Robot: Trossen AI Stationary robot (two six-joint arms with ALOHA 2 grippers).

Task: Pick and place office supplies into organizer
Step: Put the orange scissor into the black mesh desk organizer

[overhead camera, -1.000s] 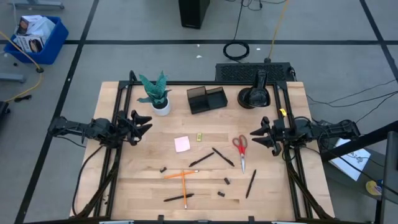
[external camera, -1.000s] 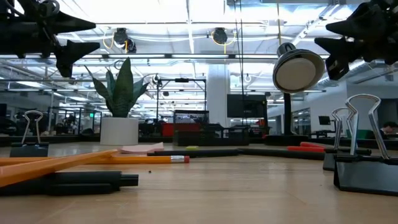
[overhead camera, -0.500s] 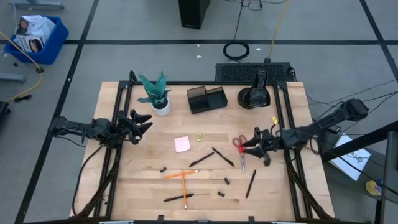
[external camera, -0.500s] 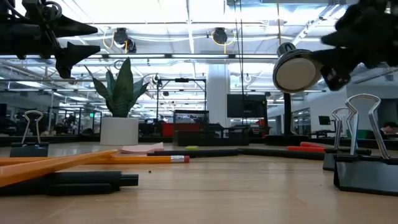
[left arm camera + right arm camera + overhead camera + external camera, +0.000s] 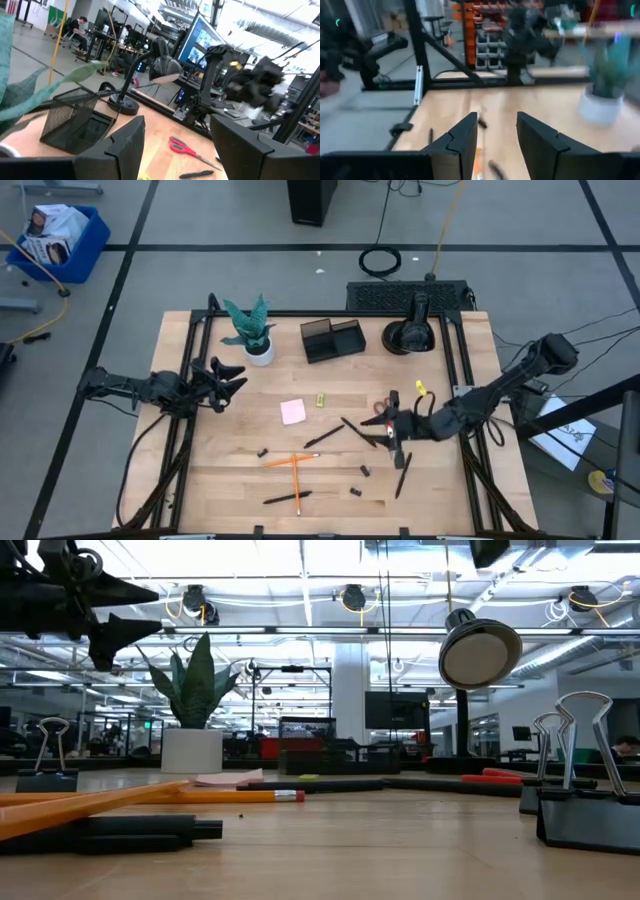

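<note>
The red-handled scissors [image 5: 381, 410] lie right of the table's middle, and my right gripper [image 5: 391, 426] hangs open above them without touching. In the right wrist view its two dark fingers [image 5: 497, 142] stand apart, with an orange pencil and small dark things on the wood between them. My left gripper [image 5: 232, 376] waits open near the left edge, beside the plant; in its wrist view [image 5: 177, 150] the scissors [image 5: 192, 150] show between its fingers, farther off. The dark organizer [image 5: 333, 338] sits at the far edge. The pink sticky pad [image 5: 293, 412], the yellow piece [image 5: 320, 399], black pens [image 5: 358, 432], orange pencils [image 5: 292, 461] and black clips [image 5: 365, 471] lie loose on the table.
A teal plant in a white pot [image 5: 253, 335] stands left of the organizer. A black domed lamp [image 5: 408, 335] stands to its right, and its head [image 5: 480, 655] shows in the low view. Binder clips [image 5: 570, 790] and a pencil [image 5: 150, 795] lie near the table's near edge.
My right arm has swung from the table's right edge toward the left and a little toward the near edge, and has come over the scissors. Its gripper has left the low view at the top. The things on the table lie as before.
</note>
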